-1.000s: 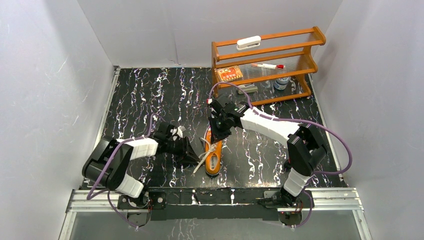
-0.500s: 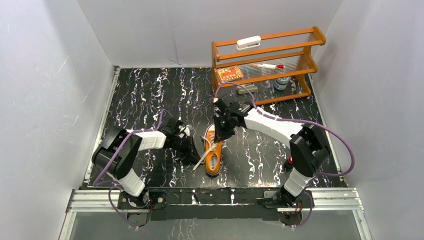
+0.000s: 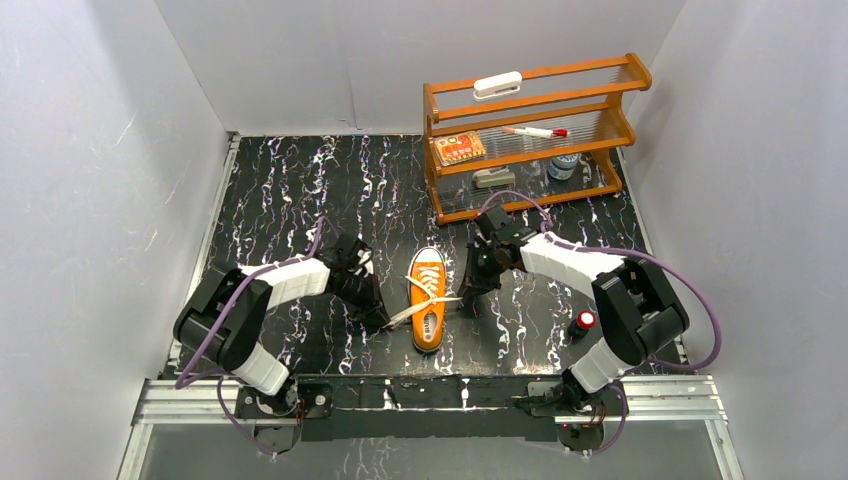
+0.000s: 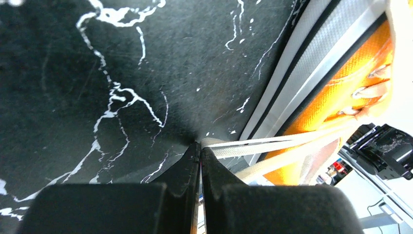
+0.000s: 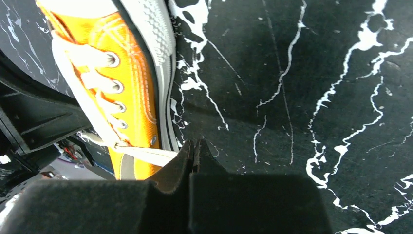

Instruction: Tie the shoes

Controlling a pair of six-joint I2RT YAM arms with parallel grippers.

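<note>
Both arms have drawn apart since a second ago; the sneaker lies between the left gripper and right gripper, each clamped on one end of the laces. Pull evenly, low and outward, lest it skid.

sneaker centre; left claw left of it; right claw right; rack behind

walls: plain pale grey, three sides | table: black, white marble veining | furniture: orange wooden shelf rack, far right | near edge: aluminium rail | light: even, soft
</note>
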